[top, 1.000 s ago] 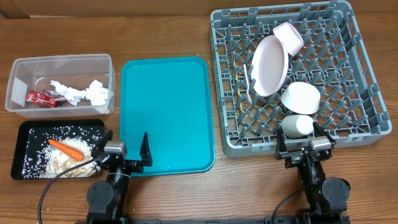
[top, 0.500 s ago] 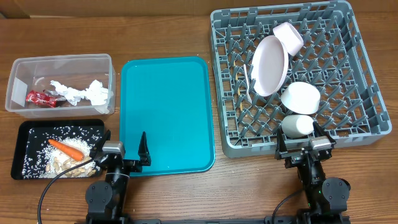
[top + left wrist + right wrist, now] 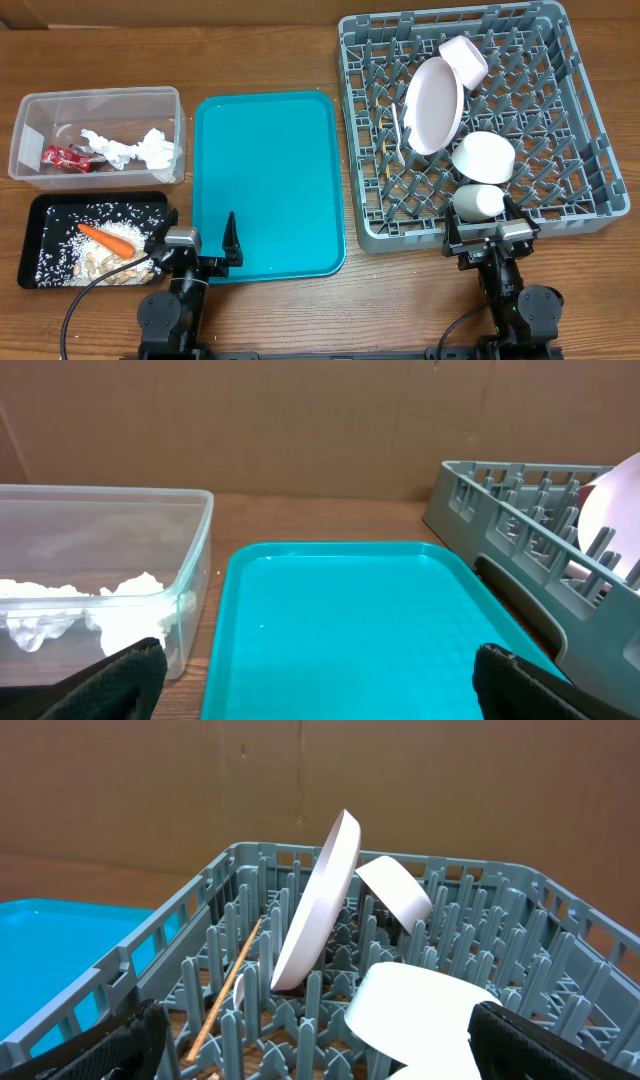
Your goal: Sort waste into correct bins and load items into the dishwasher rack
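Observation:
The grey dishwasher rack (image 3: 590,120) holds a white plate (image 3: 433,105) on edge, a pale pink bowl (image 3: 463,58), a white bowl (image 3: 483,157), a cup (image 3: 478,203), a fork (image 3: 397,125) and chopsticks (image 3: 389,150). A clear tub (image 3: 100,94) holds a red wrapper (image 3: 65,157) and tissues (image 3: 130,150). In the black tray (image 3: 40,215) lie a carrot (image 3: 107,238), rice (image 3: 100,215) and scraps (image 3: 110,265). My left gripper (image 3: 204,222) (image 3: 322,680) stands open over the near-left corner of the teal tray. At the rack's near edge my right gripper (image 3: 484,222) (image 3: 320,1040) is open too, by the cup.
A flat teal tray (image 3: 265,170) (image 3: 340,620) lies between the bins and the rack, with nothing on it. The table top (image 3: 300,40) is wooden, and a brown cardboard wall (image 3: 320,420) stands behind it.

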